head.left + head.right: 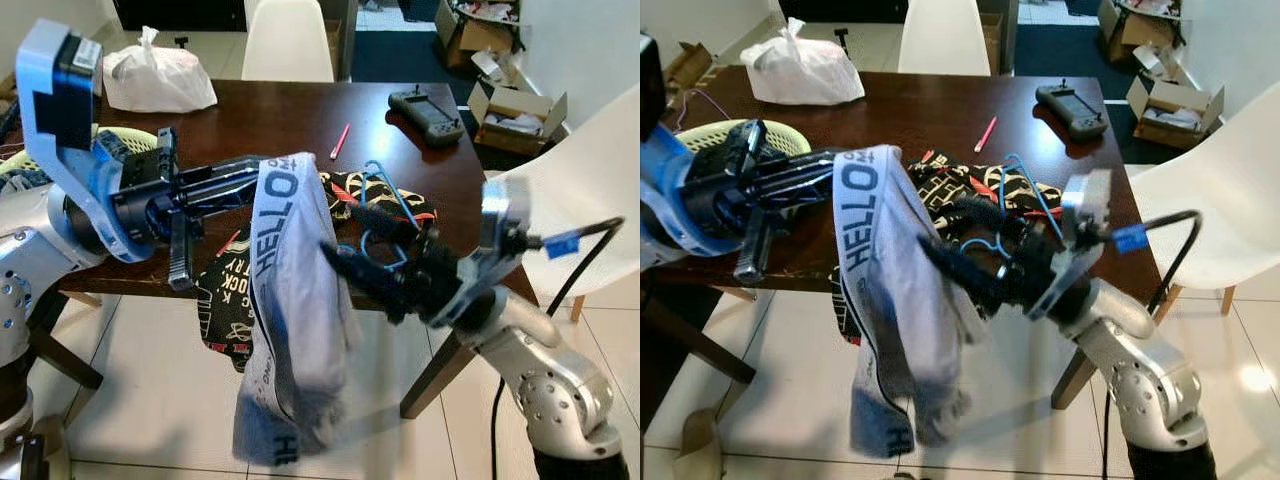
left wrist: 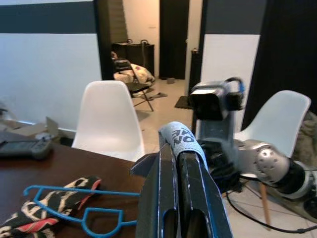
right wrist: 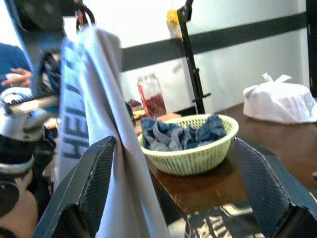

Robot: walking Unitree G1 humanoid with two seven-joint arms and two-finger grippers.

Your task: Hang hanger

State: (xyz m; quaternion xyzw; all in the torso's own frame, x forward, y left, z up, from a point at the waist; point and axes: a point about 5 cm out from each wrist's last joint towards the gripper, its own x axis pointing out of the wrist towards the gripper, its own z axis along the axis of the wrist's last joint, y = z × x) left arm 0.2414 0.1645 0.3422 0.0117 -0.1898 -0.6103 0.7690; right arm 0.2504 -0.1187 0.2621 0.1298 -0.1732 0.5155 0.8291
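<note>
Grey "HELLO" garment [image 1: 290,300] hangs from the left gripper [image 1: 262,172], fingers clamped on its waistband.
Head views: blue hanger [image 1: 385,205] lies on the table [image 1: 290,115] (atop patterned cloth [image 1: 345,195]). Right wrist view: right gripper [image 3: 171,173] spread wide beside the garment.

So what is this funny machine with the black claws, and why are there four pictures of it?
It's a walking robot with two silver arms. The two pictures looking down come from cameras in its head, like eyes. The other two come from little cameras on its wrists, looking along its black fingers.

The left end effector is shut on the waistband of a grey garment with big letters, which hangs down in front of the wooden table. The right end effector is open and reaches toward that cloth.

On the table lie a blue hanger resting on a black patterned cloth, a white plastic bag, a pink pen, a black controller and a green basket holding blue cloth.
</note>
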